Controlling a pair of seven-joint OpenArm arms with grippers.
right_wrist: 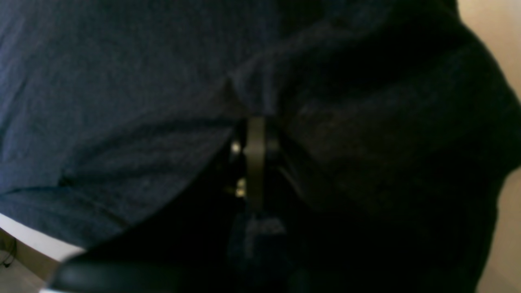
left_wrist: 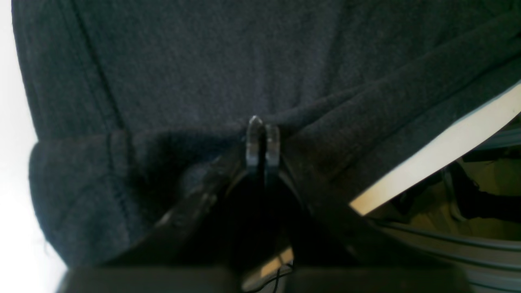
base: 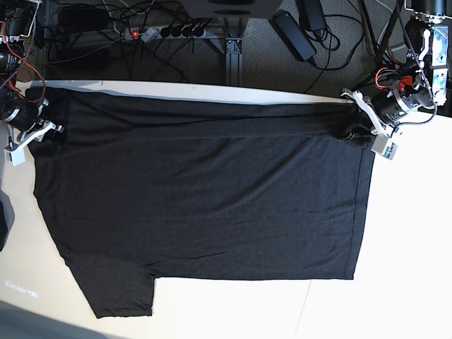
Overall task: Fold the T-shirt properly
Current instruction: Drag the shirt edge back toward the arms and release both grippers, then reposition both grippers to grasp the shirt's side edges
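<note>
On the white table point(base: 402, 247), the T-shirt point(base: 205, 198) lies barely folded; left gripper point(left_wrist: 263, 127) and right gripper point(right_wrist: 255, 122) each pinch its far edge, most folds remaining.

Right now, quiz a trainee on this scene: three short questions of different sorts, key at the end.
1. True or false: both grippers are shut on the T-shirt.
2. In the base view, which part of the shirt shows at the bottom left: A) collar B) sleeve C) pocket?
3. Along which table edge do the left gripper and right gripper hold the cloth, as the base view shows it?

Key: 1 true. 2 B. 3 the top edge, one gripper at each end.
</note>
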